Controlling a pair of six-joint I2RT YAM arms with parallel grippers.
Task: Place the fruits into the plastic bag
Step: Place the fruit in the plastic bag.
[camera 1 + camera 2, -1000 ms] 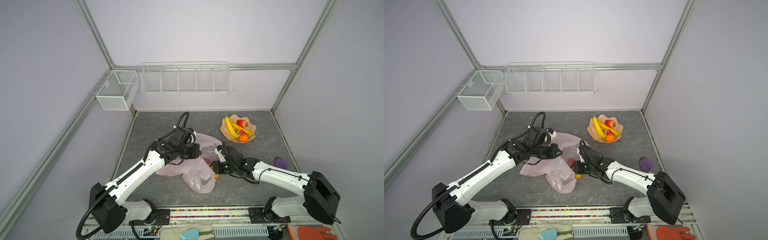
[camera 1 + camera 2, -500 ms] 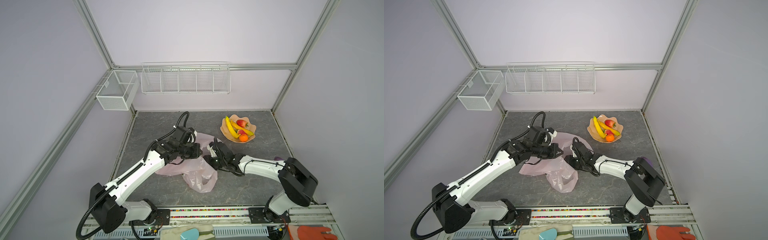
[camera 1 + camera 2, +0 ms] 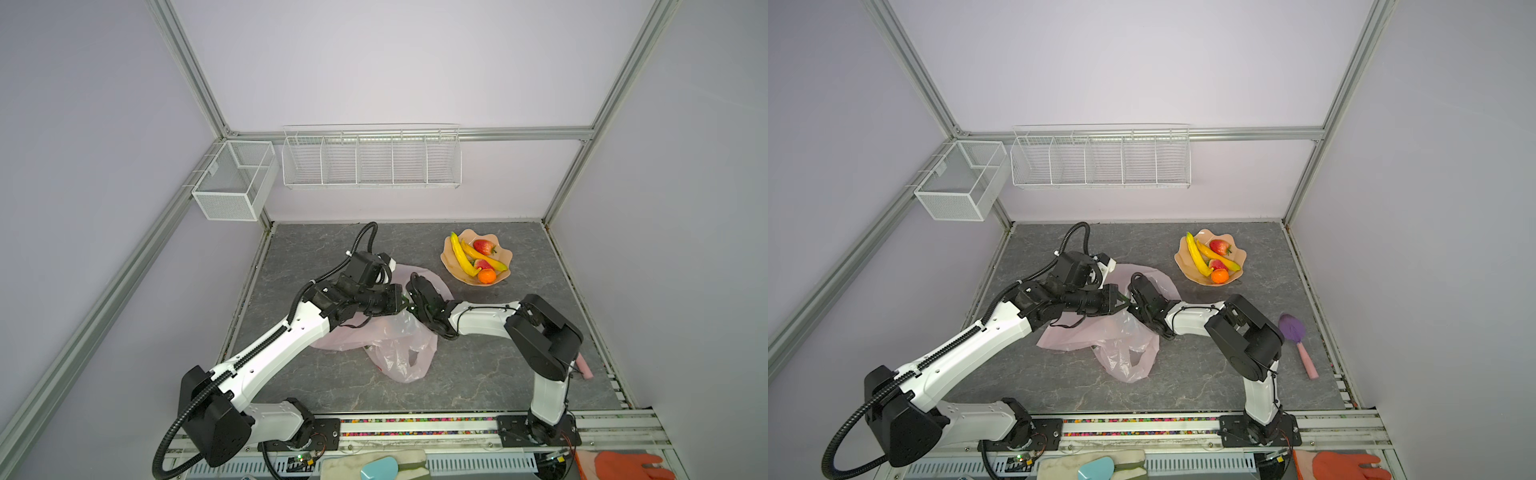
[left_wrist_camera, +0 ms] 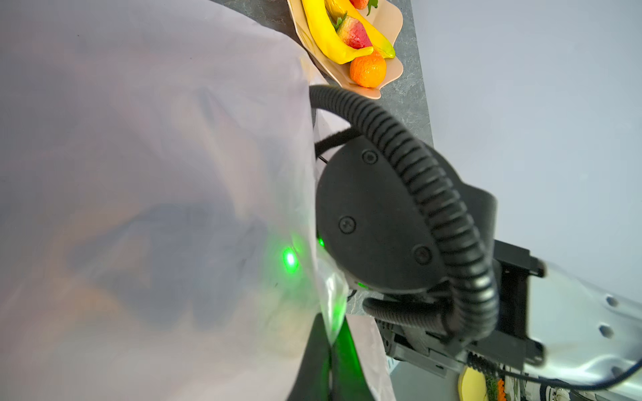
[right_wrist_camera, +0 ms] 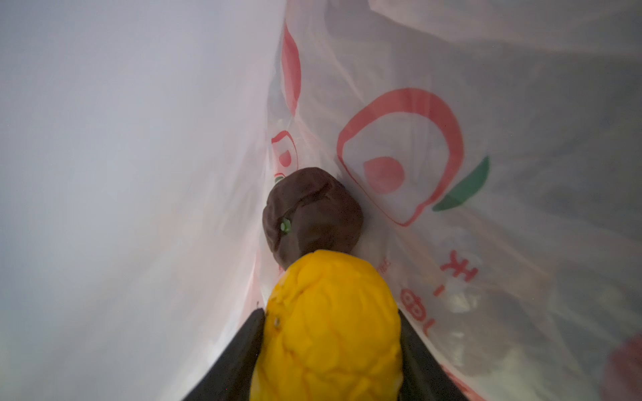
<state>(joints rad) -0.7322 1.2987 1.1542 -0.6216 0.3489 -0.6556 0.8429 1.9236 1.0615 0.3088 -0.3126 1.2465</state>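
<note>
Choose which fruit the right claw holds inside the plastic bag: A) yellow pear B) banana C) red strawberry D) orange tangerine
A: the right wrist view shows the yellow pear gripped in the right claw, inside the plastic bag, with a dark brown fruit just beyond it.

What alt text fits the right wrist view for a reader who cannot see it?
The right pincer grips a yellow pear inside the translucent plastic bag. A dark brown fruit lies just beyond the pear against the bag's wall, which bears red and green print.
</note>
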